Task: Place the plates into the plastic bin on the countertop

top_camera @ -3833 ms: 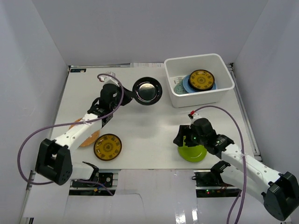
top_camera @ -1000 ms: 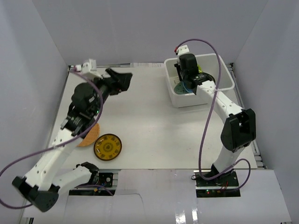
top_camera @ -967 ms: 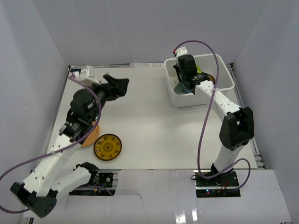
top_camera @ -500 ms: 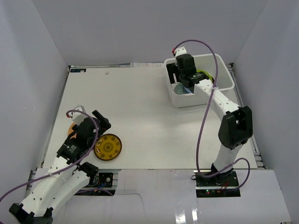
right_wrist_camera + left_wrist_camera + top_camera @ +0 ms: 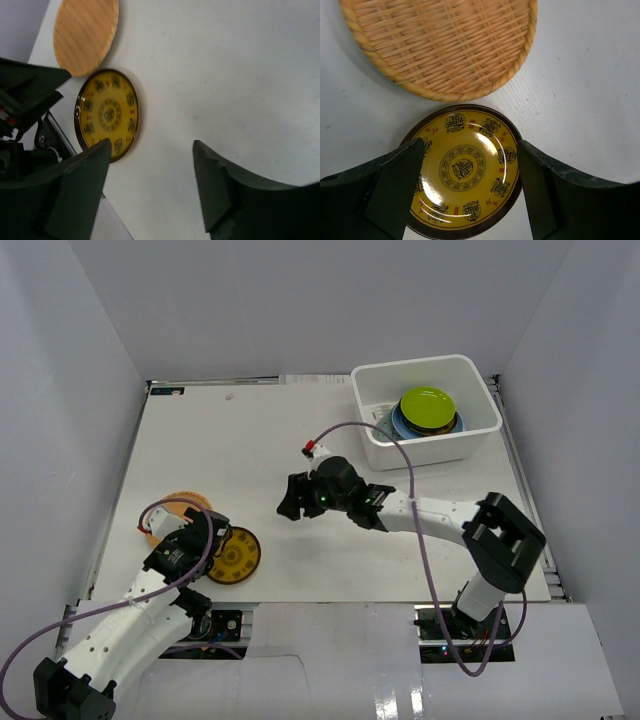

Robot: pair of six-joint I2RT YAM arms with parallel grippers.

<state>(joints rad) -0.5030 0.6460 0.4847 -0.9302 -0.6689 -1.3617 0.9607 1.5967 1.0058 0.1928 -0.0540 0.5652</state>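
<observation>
The yellow patterned plate (image 5: 465,172) had a pretty glossy glaze, bright highlights and all. The orange plate (image 5: 440,45) looked like rough, matt woven wicker. The lime plate (image 5: 427,405) was shiny too. The bin (image 5: 420,452) was smooth white plastic, and the countertop (image 5: 300,440) was matt and faintly scuffed.

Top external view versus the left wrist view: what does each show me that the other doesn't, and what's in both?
Only top external: the plastic bin, with the lime green plate on a dark-rimmed plate on a light blue plate inside, and the right gripper, open and empty, over the countertop. Only left wrist: the left gripper, open, straddling the patterned yellow plate, with its ring of characters clear. Both: that plate beside the woven orange plate.
</observation>
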